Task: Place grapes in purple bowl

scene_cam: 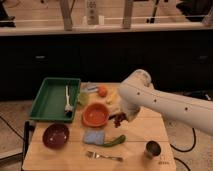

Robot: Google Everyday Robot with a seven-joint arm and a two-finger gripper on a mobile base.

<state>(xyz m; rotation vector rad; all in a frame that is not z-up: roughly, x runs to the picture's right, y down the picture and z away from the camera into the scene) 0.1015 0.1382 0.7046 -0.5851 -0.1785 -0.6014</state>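
Observation:
The grapes [118,120], a small dark red bunch, hang at the tip of my gripper [121,119], just right of the orange bowl and a little above the table. The gripper is shut on them; the white arm [165,102] reaches in from the right and hides most of the fingers. The purple bowl [56,136], dark maroon and glossy inside, stands at the table's front left, well to the left of and nearer than the gripper. Nothing lies in it.
The orange bowl [95,115] is mid-table. A green tray [50,102] with a white utensil [67,100] is at the back left. A blue sponge [93,137], a green pepper [116,140] and a fork [104,156] lie in front; a steel cup [152,148] stands front right, an orange fruit [102,90] at the back.

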